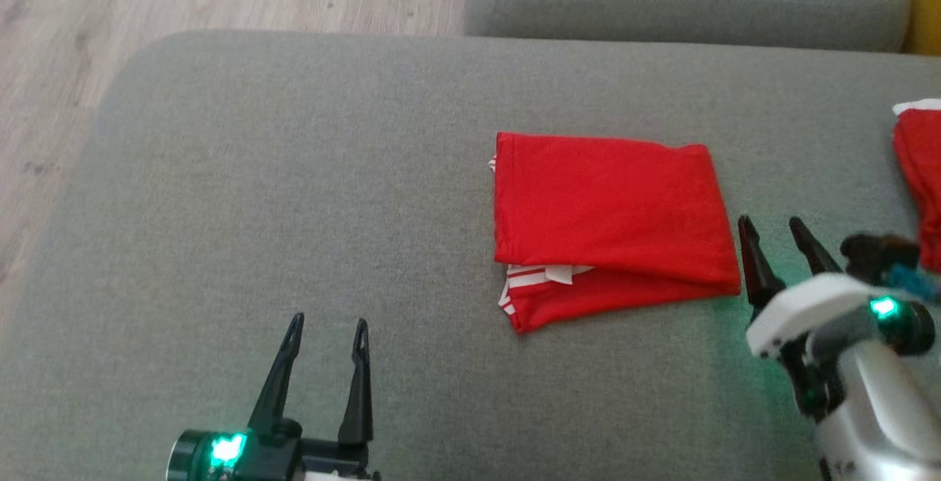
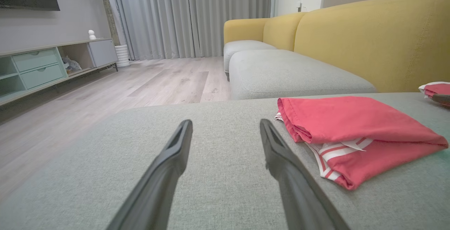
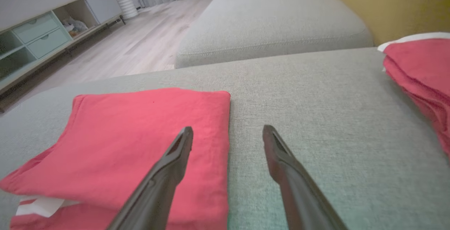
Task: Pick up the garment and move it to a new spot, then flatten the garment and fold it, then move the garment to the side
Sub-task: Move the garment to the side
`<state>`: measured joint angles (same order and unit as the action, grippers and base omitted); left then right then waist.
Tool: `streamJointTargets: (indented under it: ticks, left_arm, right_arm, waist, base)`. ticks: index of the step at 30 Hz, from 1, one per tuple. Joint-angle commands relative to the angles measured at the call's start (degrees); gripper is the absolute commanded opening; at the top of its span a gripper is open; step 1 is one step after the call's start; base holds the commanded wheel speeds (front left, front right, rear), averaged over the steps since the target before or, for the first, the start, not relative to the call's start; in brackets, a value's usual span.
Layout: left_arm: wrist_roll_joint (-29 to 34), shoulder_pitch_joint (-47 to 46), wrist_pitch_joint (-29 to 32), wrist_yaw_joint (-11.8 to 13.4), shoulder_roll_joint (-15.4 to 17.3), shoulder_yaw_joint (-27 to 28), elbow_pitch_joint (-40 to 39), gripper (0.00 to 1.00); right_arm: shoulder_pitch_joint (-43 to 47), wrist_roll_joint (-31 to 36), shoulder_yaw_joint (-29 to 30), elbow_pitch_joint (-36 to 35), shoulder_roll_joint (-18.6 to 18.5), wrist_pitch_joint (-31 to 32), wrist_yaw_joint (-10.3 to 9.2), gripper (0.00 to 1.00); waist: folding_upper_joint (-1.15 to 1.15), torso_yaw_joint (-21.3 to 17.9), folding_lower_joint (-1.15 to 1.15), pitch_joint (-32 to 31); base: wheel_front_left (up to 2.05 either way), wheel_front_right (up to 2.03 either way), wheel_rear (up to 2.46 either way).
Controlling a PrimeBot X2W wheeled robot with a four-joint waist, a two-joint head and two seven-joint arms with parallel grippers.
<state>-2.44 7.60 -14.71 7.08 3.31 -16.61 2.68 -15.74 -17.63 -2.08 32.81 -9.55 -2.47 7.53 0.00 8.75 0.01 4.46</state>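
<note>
You have the folded red garment (image 1: 610, 209) lying flat on the grey cushion (image 1: 294, 172), right of its middle. Your right gripper (image 1: 770, 221) sits just beside the garment's right edge, fingers spread and empty. Your left gripper (image 1: 328, 320), also spread and empty, is well apart to the garment's left.

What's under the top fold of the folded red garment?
A lower red layer with white stripes and a white tag peeks out at the garment's near edge. Everything further in is covered.
</note>
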Motion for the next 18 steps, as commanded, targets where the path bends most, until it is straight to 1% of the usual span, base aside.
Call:
streamJointTargets:
  ticks: [1,5,10,12,13,14,15,18]
  left_arm:
    - [0.6,-2.4,-0.3,0.4,-0.4,1.2,-2.1,1.0]
    - [0.5,-3.7,-0.3,0.8,-0.4,0.5,-2.6,1.0]
    - [0.4,-5.1,-0.3,1.5,-0.4,-0.6,-2.7,1.0]
    - [0.5,-5.7,-0.3,1.7,-0.4,-1.0,-2.6,1.0]
    - [0.5,-6.0,-0.3,1.7,-0.4,-1.2,-2.6,1.0]
    - [0.5,-6.0,-0.3,1.7,-0.4,-1.2,-2.6,1.0]
    - [0.6,-6.3,-0.3,1.8,-0.4,-1.4,-2.6,1.0]
    - [0.6,-7.2,-0.3,2.4,-0.4,-1.4,-2.8,1.0]
  right_arm:
    - [-2.6,-1.0,-1.5,-0.3,-1.1,1.7,-0.04,1.0]
    - [-6.6,-4.7,-2.4,4.1,-1.3,7.0,-0.04,1.0]
    - [-10.2,-6.8,-4.3,9.4,-1.5,10.4,-0.04,1.0]
    - [-11.4,-7.5,-5.7,11.4,-1.5,11.4,-0.04,0.81]
    - [-12.0,-7.9,-6.3,12.1,-1.6,11.6,-0.04,0.43]
    - [-12.0,-7.9,-6.3,12.1,-1.6,11.6,-0.04,0.43]
    - [-12.5,-8.3,-7.1,12.5,-1.8,11.6,-0.04,0.0]
    - [-14.0,-9.3,-8.5,12.6,-3.1,10.0,-0.04,0.0]
  waist:
    - [0.0,0.4,-0.01,1.0]
    - [0.0,0.9,-0.01,2.6]
    - [0.0,1.1,-0.01,4.7]
    - [0.0,1.1,-0.01,5.5]
    - [0.0,1.1,-0.01,5.9]
    - [0.0,1.1,-0.01,5.9]
    - [0.0,1.1,-0.01,6.3]
    - [0.0,0.6,-0.01,7.5]
  base:
    - [0.0,0.0,0.0]
    - [0.0,0.0,0.0]
    - [0.0,0.0,0.0]
    - [0.0,0.0,0.0]
    - [0.0,0.0,0.0]
    - [0.0,0.0,0.0]
    - [0.0,0.0,0.0]
    - [0.0,0.0,0.0]
